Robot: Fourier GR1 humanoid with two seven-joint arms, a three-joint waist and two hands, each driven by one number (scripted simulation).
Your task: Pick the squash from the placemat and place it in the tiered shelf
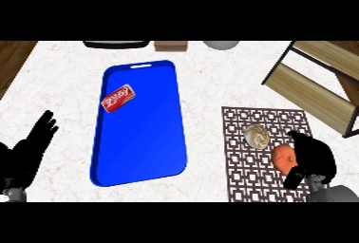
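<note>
Squash (283, 158): orange, rounded, lying on the placemat's right half, not yet lifted as far as can be judged.
Right hand (313, 155): at the squash's right side, black fingers curved over and around it, thumb low beside it; contact looks made, though whether a full grasp is closed cannot be told for certain.
Placemat (245, 152): brown lattice pattern, flat on the counter, squash resting on it toward the right edge.
Shell-like object (257, 136): pale, round, ribbed, on the placemat just up-left of the squash, apart from the hand.
Shelf (319, 78): wooden tiers in a dark frame, beyond the squash toward the upper right, well apart from it; nothing seen on its boards.
Blue tray (140, 137): long, left of the placemat, carrying a red can (118, 98) near its far end.
Left hand (32, 144): far left of the squash, beyond the tray, fingers straight and up, resting, holding nothing.
Counter (203, 76): pale marble, with dark and grey items cut off at the far edge.
Done: reach to the squash, fingers wrapped about it.
Left: lift off the placemat, carry up-right to the shelf, set down on a tier, release.
Progress: early, roughly the grasp step.
</note>
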